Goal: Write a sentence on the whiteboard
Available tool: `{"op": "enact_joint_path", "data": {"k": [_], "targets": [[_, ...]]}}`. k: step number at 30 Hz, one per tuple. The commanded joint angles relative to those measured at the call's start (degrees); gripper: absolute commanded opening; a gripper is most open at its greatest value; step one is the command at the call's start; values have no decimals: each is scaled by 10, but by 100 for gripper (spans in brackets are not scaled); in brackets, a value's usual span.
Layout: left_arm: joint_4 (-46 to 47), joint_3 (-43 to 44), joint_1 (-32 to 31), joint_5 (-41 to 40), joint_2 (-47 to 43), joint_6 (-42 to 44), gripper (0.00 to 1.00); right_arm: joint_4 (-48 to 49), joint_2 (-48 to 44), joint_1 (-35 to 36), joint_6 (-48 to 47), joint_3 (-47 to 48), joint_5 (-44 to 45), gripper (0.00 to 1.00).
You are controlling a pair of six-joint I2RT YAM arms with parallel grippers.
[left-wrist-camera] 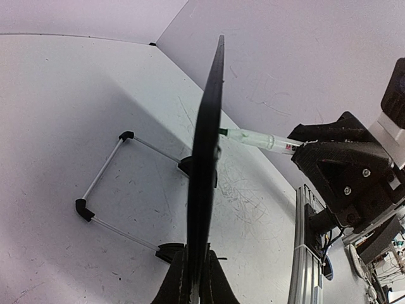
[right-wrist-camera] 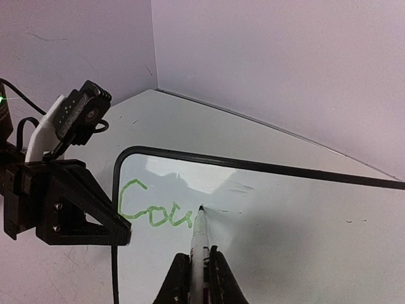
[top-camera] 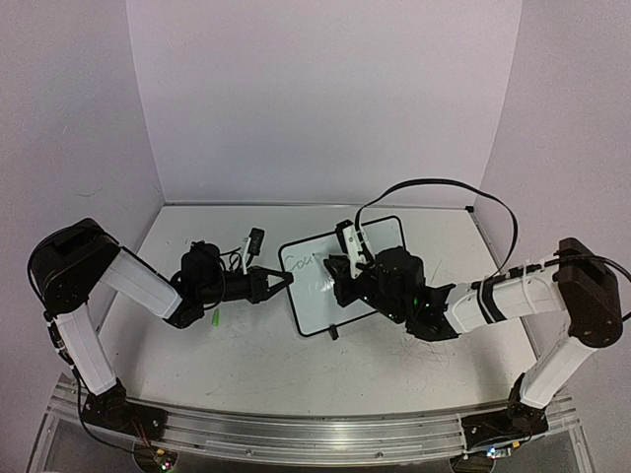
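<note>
The whiteboard (top-camera: 317, 307) stands tilted mid-table on its wire stand (left-wrist-camera: 104, 190). My left gripper (top-camera: 279, 283) is shut on the board's left edge; the left wrist view shows the black frame (left-wrist-camera: 205, 145) edge-on between the fingers (left-wrist-camera: 172, 288). My right gripper (right-wrist-camera: 199, 282) is shut on a white marker (right-wrist-camera: 200, 237), whose tip touches the board (right-wrist-camera: 297, 240) just right of the sentence (right-wrist-camera: 152, 212). The sentence reads "Cou" in green, near the top left corner. From the left wrist view, the marker (left-wrist-camera: 256, 138) meets the board's right-hand face.
A green pen cap (top-camera: 214, 320) lies on the scuffed tabletop under the left arm. White walls (top-camera: 315, 99) close in the back and sides. An aluminium rail (top-camera: 296, 434) runs along the near edge. The right arm's cable (top-camera: 434, 185) arches over the board.
</note>
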Motion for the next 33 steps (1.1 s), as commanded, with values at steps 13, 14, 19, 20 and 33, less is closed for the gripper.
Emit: {"op": "enact_joint_path", "data": {"k": [13, 14, 19, 20, 33], "targets": [[-4, 10, 2, 3, 3, 3, 0, -15, -3, 3, 32, -4, 16, 0], [-4, 9, 2, 3, 2, 3, 0, -16, -4, 3, 33, -6, 15, 0], [-5, 8, 2, 3, 1, 4, 0, -23, -5, 3, 36, -8, 11, 0], [-5, 8, 2, 3, 0, 4, 0, -24, -5, 3, 37, -8, 11, 0], [-4, 6, 3, 4, -3, 6, 0, -39, -9, 7, 44, -7, 15, 0]]}}
